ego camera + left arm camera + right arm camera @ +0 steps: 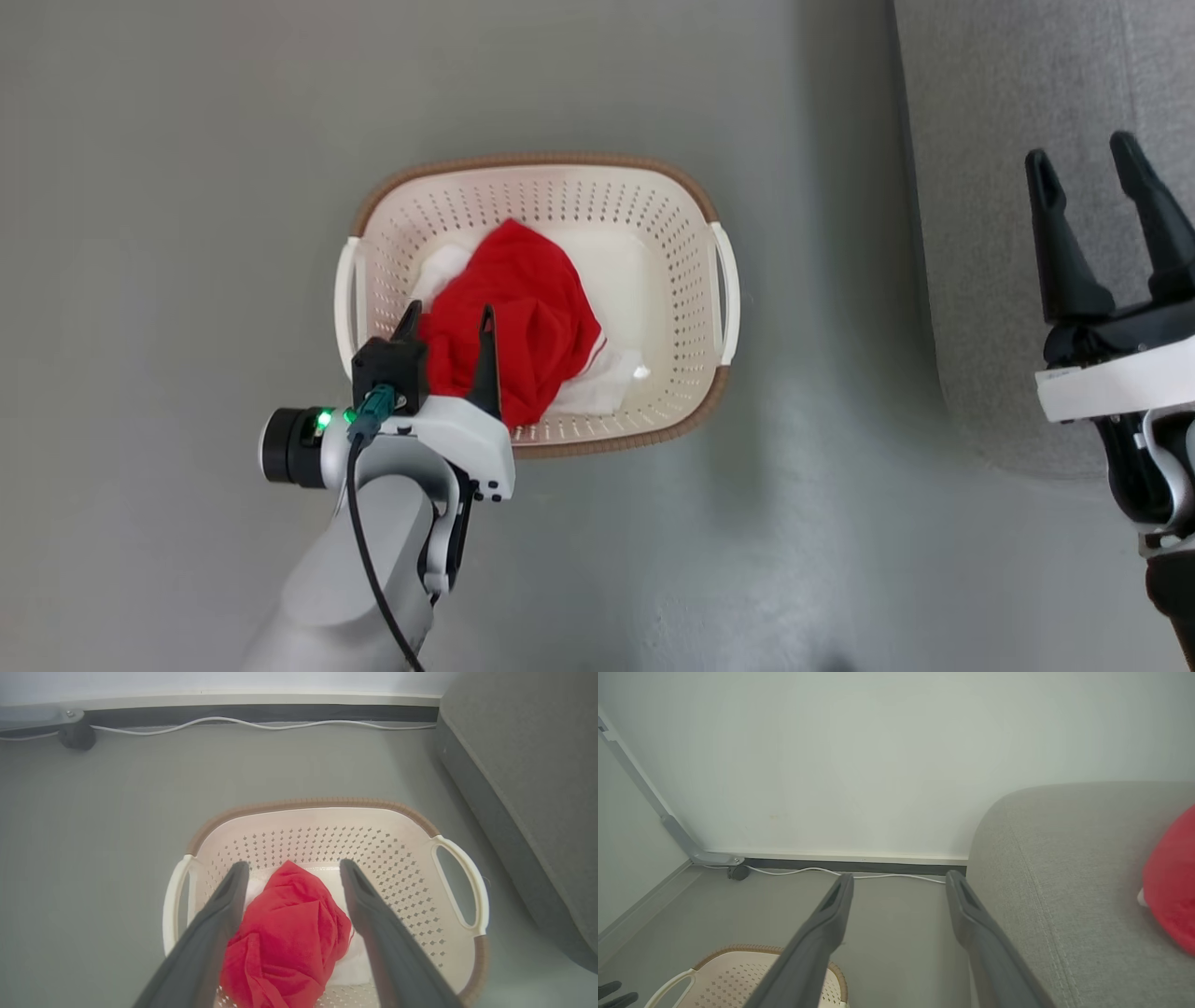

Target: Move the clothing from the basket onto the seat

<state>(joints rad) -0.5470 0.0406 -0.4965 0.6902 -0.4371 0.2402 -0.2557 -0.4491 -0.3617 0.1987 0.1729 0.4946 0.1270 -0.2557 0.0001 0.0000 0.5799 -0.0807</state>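
Red clothing (523, 317) is lying bunched in the basket (653, 215), heaped toward its left half on top of a white cloth (607, 378) that is spreading flat across the bottom. The basket is standing on the grey floor (187, 187), near the seat (1027, 93) on the robot's right. That closeness is probably keeping each carry short.

The left tool (449, 310) is hanging over the basket's near-left corner with its fingers spread wide and nothing between them. In the left wrist view those fingers are pointing mostly forward, slanting down, on either side of the red heap, framing its raised folds. Whether the tips are touching the fabric, I cannot tell. Straddling the highest bunch like this looks deliberate. Closing from here should pinch a thick fold rather than skim a flat layer, and it should keep the fingers off the perforated wall.

The right tool (1081, 149) is waiting over the rounded edge of the seat, fingers parted and empty, well apart from the basket. It seems to be keeping clear so that the left arm is working alone.

In the right wrist view a red garment (1171, 882) with a bit of white is resting on the seat cushion at the far right. Part of the load therefore appears delivered, and the heap in the basket is the piece now being approached.
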